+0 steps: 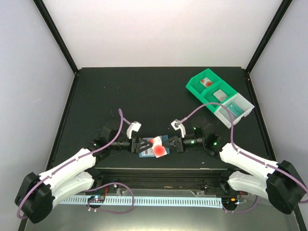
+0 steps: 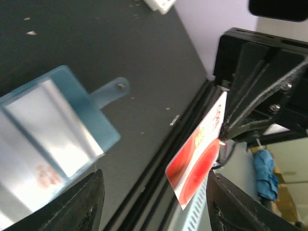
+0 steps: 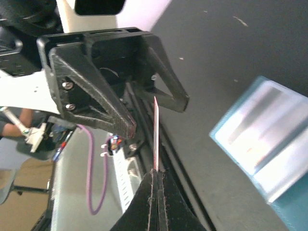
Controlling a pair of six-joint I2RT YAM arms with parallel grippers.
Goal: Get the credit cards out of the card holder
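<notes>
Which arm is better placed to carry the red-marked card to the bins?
The right: the right pincer is shut on the card, and the bins stand on its side. The left pincer is open and holds nothing.

The credit card (image 2: 197, 161) is whitish with a red disc and red print. The card holder (image 2: 103, 130) is light blue with shiny clear pockets, on a black table (image 1: 139, 91).

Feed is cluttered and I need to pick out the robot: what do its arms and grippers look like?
The left arm and right arm have white links, black joints and a purple cable each. The left gripper and right gripper are black, angular two-finger frames.
</notes>
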